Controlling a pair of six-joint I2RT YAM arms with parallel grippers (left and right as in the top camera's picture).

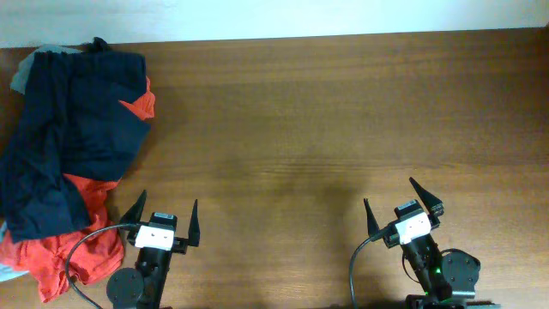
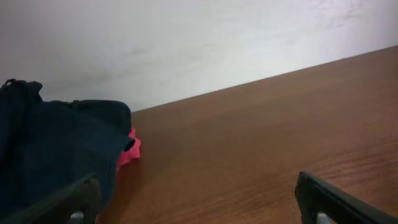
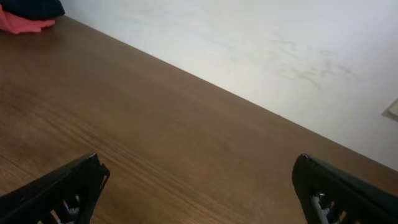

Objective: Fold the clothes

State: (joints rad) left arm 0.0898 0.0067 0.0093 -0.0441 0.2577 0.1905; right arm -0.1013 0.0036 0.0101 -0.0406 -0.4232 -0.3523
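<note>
Both arms sit at the near edge of the table (image 1: 326,112). The left gripper (image 1: 169,198) has its jaws spread as wide as they go, with nothing between them and nothing touched. Its outer finger stands just beside the pile of fabric without meeting it. The right gripper (image 1: 389,191) is just as wide open and just as empty, poised over bare wood well away from any cloth.

The clothes (image 1: 77,129), one big navy garment, lie crumpled at the far-left corner. They reach from the far edge down toward the left arm and are draped over a red shirt (image 1: 51,253) that shows along their right side and spills out below them.

A scrap of grey cloth (image 1: 26,73) peeks out at the top left, and I cannot tell what it belongs to. The pile's left side runs off the overhead view, so its full outline is lost. Folds hide where the sleeves or hems lie. The left arm's black cable (image 1: 75,256) loops over the red fabric.

From the pile rightward the wood is open all the way across, up to the far edge where it meets a pale wall (image 2: 205,43).
</note>
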